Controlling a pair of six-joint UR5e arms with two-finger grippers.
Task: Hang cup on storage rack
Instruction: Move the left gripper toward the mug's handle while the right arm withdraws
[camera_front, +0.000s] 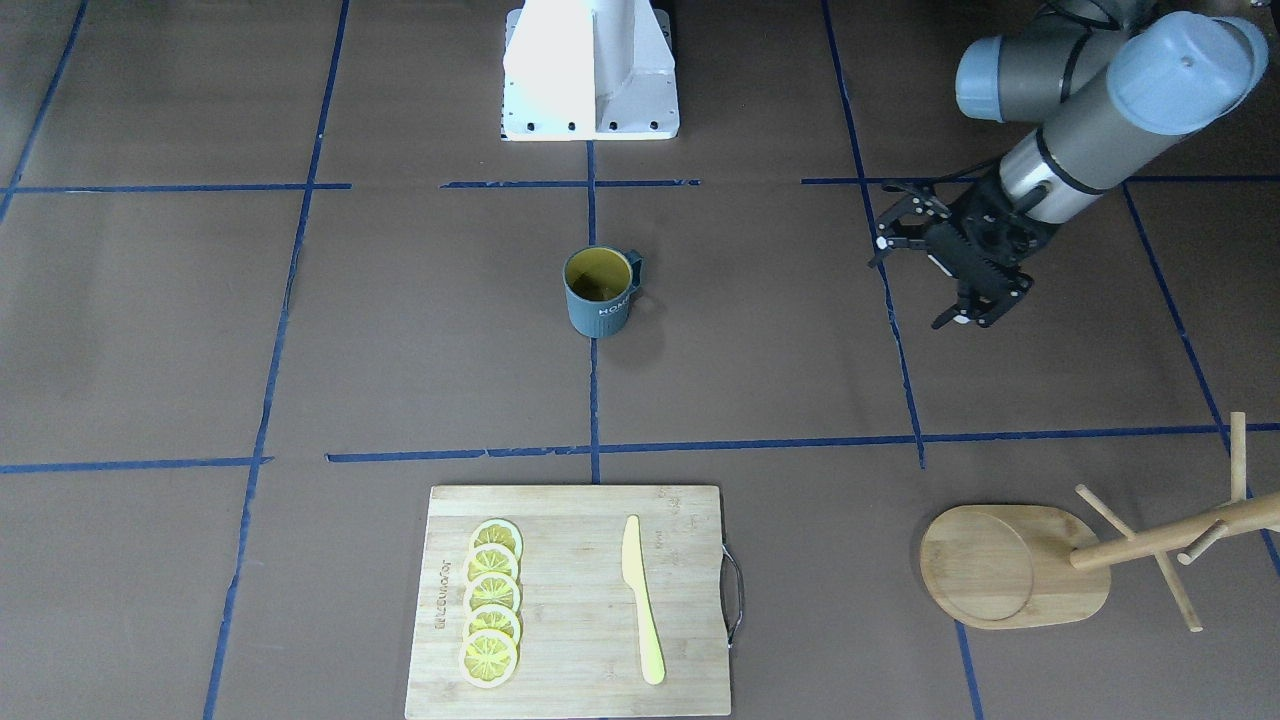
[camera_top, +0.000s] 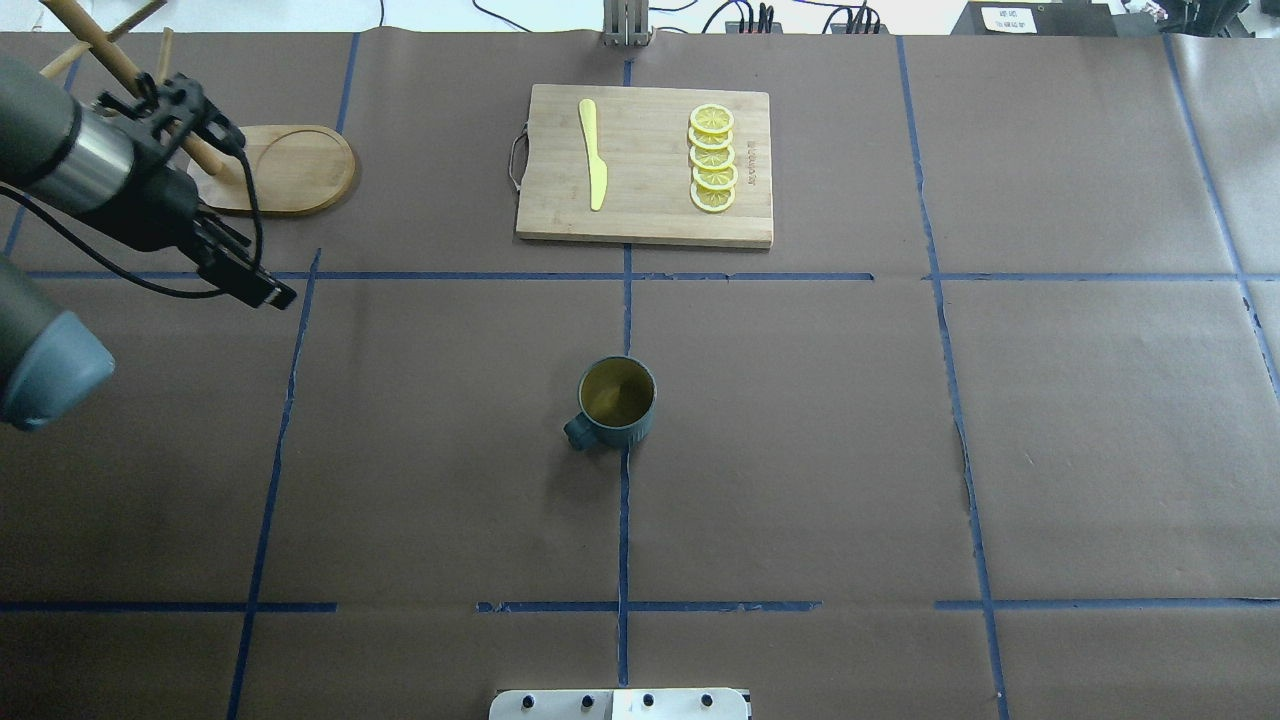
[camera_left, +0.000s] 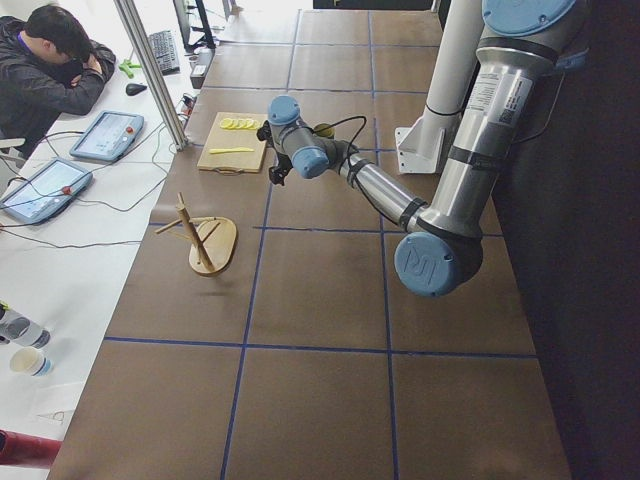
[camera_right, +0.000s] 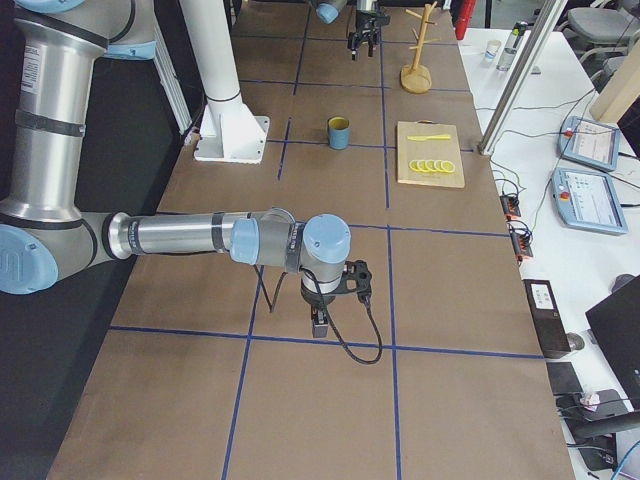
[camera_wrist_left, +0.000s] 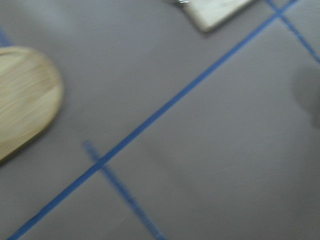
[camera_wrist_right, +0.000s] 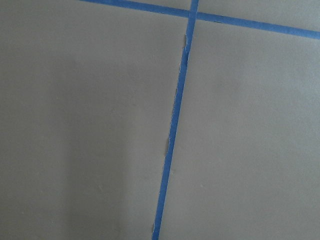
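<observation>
Cup (camera_front: 600, 292) stands upright, mouth up, handle pointing toward robot's left.

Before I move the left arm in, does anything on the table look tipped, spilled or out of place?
Nothing stands out. The dark blue-grey ribbed mug stands upright, the light wooden mug tree stands upright on its oval base, and the left pincer hangs open and empty.
</observation>
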